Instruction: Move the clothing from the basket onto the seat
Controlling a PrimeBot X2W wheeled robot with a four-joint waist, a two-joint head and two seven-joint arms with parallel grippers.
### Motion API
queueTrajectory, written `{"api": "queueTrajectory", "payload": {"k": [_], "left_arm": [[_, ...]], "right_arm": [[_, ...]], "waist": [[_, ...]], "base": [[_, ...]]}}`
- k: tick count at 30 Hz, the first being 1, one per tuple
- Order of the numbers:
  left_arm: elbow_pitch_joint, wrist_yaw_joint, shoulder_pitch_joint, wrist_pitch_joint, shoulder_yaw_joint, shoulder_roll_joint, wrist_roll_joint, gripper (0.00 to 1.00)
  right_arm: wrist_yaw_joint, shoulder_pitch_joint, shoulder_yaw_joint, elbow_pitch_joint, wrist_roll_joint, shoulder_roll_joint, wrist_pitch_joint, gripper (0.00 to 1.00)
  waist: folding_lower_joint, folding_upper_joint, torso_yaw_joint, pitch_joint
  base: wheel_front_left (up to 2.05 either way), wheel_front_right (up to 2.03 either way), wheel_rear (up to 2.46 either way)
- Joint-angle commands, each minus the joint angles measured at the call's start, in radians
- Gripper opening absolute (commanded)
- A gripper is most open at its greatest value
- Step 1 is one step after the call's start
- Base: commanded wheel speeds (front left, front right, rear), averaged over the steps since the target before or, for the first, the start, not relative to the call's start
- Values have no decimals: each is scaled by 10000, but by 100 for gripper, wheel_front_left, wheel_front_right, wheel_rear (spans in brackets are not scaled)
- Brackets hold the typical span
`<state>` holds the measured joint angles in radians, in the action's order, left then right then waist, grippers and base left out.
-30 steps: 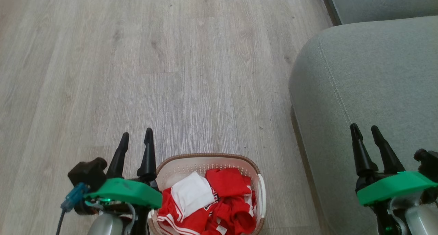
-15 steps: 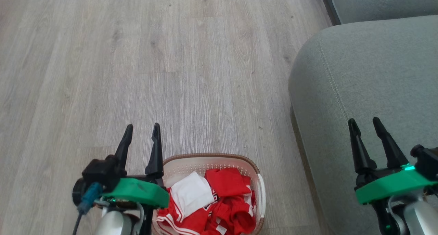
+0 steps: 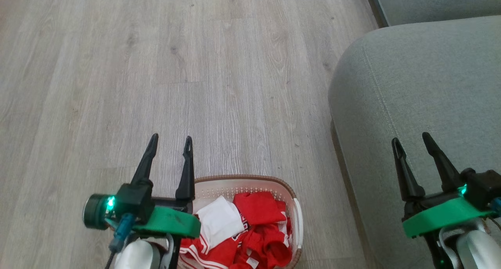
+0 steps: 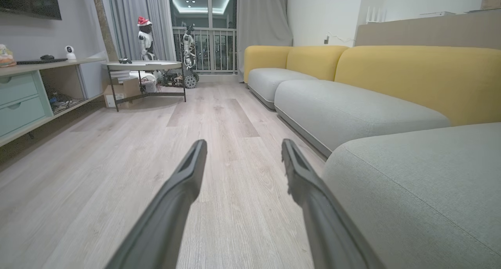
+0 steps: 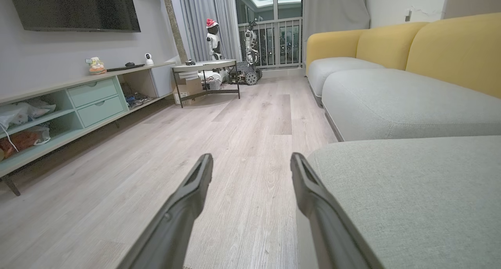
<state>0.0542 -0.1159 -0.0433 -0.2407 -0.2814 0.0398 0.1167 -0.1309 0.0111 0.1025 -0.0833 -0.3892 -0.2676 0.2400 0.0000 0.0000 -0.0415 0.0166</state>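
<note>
1. Fingers of the left gripper stand parted with nothing between them. They point forward over the wooden floor, and the left wrist view shows the same open gap with bare planks beyond.
2. Just right of that gripper, the basket sits on the floor at the bottom edge of the head view, its near part cut off. The inner left finger overlaps the basket's left rim there; whether they touch cannot be told.
3. The clothing lies heaped inside the basket, red with a white panel on top. It is to the right of the left fingertips and nearer the robot than they are. The left arm looks much the nearer; I judge it must draw back and tip downward to reach the bundle.
4. Further right, past a strip of floor, lies the grey-green seat.
5. The right gripper hovers over the seat's near part, its fingers likewise parted and empty. It is well apart from the clothing but already over the drop-off side.
</note>
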Motion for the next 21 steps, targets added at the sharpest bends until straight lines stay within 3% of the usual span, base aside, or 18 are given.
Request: {"api": "queueTrajectory", "payload": {"k": [1,21], "left_arm": [[-433,-97,-588,-158,217,102,-276,100],[-416,-174,-583,-210,176,104,-424,100]], "right_arm": [[2,472,192,422,230,-316,165,100],[2,545,200,476,333,-334,218,100]], "waist": [[0,0,-2,-1],[0,0,-116,98]], "base": [[0,0,0],[0,0,0]]}}
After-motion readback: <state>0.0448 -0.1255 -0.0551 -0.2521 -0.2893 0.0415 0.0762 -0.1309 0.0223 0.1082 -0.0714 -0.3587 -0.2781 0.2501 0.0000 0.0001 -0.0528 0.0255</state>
